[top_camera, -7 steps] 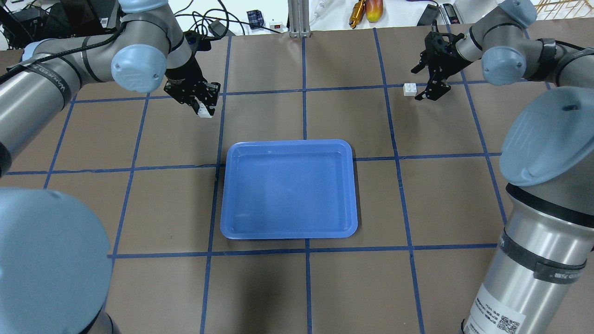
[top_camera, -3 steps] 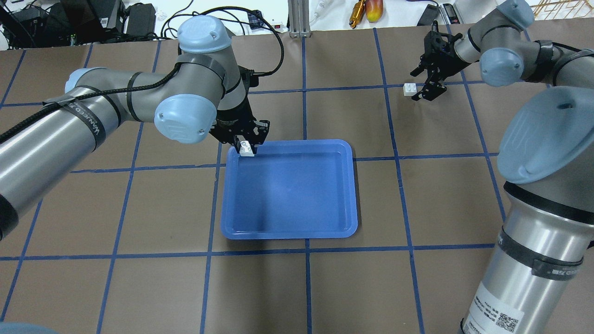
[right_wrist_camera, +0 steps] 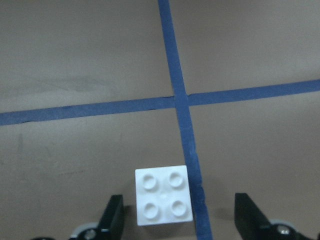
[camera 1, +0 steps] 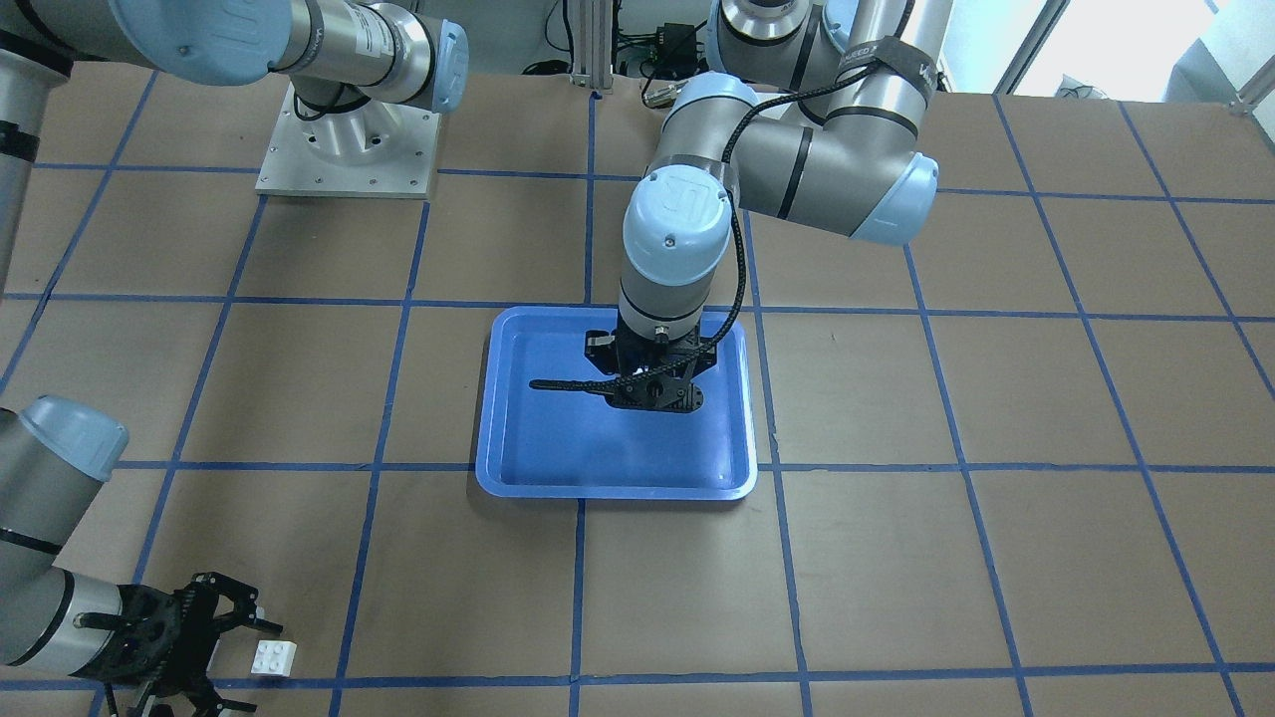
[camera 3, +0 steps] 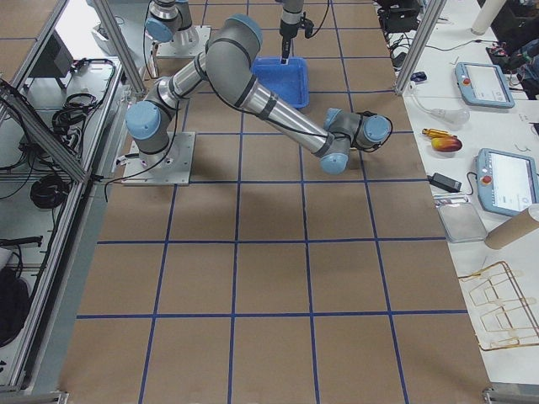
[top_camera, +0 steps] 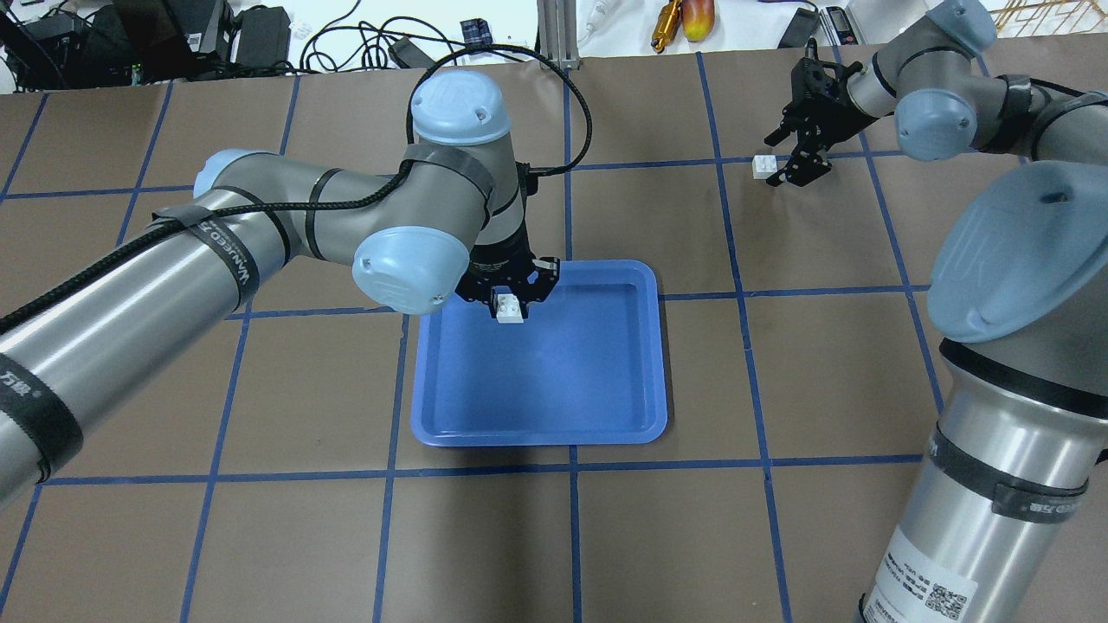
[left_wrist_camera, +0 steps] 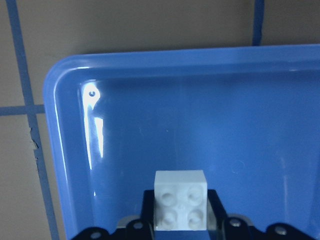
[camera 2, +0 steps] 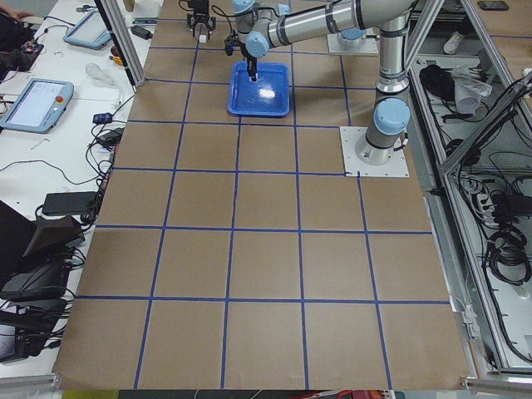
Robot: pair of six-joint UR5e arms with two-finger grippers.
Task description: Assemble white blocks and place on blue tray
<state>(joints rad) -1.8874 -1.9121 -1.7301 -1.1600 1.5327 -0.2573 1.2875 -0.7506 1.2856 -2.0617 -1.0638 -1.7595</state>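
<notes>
My left gripper (top_camera: 512, 298) is shut on one white block (top_camera: 509, 308) and holds it over the far part of the blue tray (top_camera: 537, 435). The left wrist view shows that block (left_wrist_camera: 180, 200) studs up between the jaws, above the tray floor near a corner of the rim (left_wrist_camera: 54, 125). In the front-facing view the left gripper (camera 1: 652, 390) hides the block. The second white block (top_camera: 763, 166) lies on the table at the far right. My right gripper (top_camera: 776, 161) is open, with its fingers on either side of this block (right_wrist_camera: 163, 201), apart from it.
The table is brown paper with a grid of blue tape lines (top_camera: 571, 164). Cables and small tools (top_camera: 684, 19) lie beyond the far edge. The tray also shows in the front-facing view (camera 1: 613, 488). The right arm's large elbow (top_camera: 1021, 251) stands at the right.
My left arm has carried its white block to the right and nearer, from the table left of the tray to above the tray's far part. The right gripper has barely moved.
</notes>
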